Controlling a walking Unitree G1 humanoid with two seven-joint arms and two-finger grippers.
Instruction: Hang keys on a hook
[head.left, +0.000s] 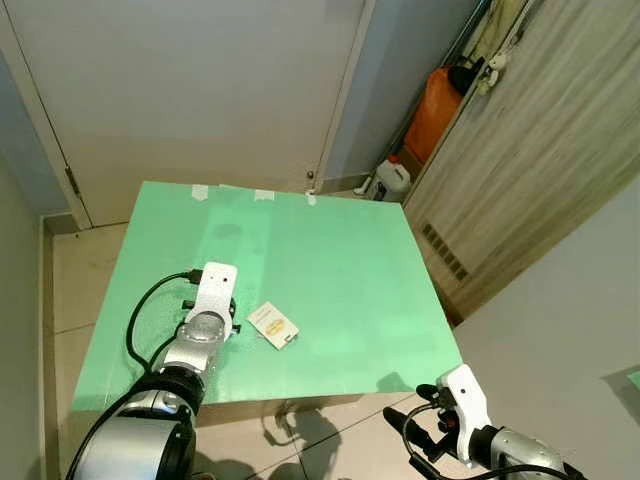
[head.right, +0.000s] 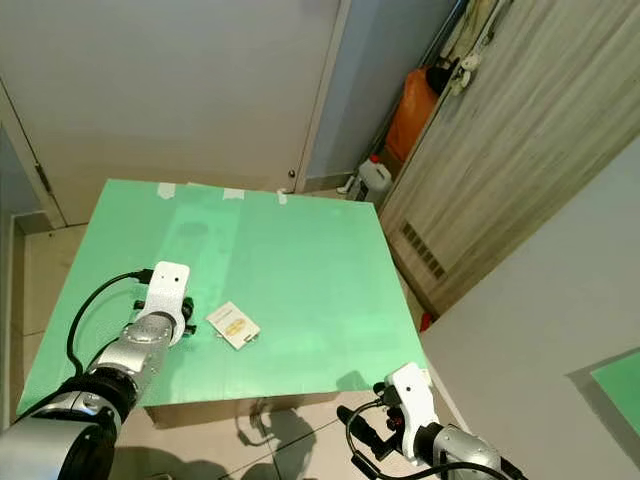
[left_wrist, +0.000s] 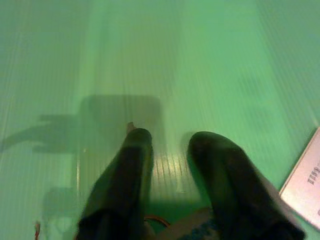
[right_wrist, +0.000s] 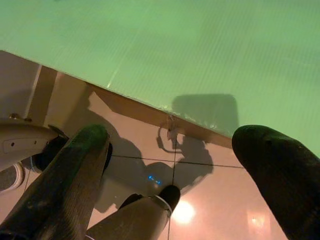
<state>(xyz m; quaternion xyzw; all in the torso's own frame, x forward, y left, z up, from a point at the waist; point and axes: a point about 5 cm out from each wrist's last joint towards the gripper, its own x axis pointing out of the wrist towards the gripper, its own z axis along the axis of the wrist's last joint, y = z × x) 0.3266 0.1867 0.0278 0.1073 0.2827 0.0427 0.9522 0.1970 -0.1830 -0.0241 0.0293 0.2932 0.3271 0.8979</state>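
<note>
Hovering left claw (left_wrist: 165, 150) (slightly parted) beside card (head.left: 273, 324) on green board (head.left: 340, 270).

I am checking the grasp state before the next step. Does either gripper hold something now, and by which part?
Nothing is held. The left gripper is over the green table with fingers apart, beside the white card. The right gripper is open past the table's edge.

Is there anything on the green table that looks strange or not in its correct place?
Only one thing stands out: a small white card lies askew on the green table, beside the left claw. I can make out no keys and no hook.
</note>
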